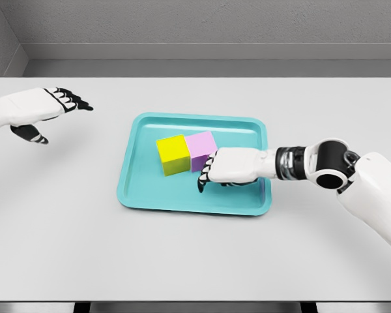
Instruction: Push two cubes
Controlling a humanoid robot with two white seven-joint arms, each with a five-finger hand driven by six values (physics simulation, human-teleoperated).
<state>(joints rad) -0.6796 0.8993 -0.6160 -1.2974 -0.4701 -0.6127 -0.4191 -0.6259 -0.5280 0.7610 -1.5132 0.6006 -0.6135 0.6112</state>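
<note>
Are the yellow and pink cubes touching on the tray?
Touching. In the head view, the yellow cube and pink cube sit side by side in the teal tray, their facing sides meeting with no tray colour between them.

Tray (135, 189) sits mid-worktop (65, 228); two cubes in it, touching side by side, left cube (173, 155) and right cube (201, 149). Right hand (231, 167) in tray, against right cube's right side. Left hand (36, 107) over worktop, well left of tray.

Bright, even overhead light; soft faint shadows (sharp render, no blur).
</note>
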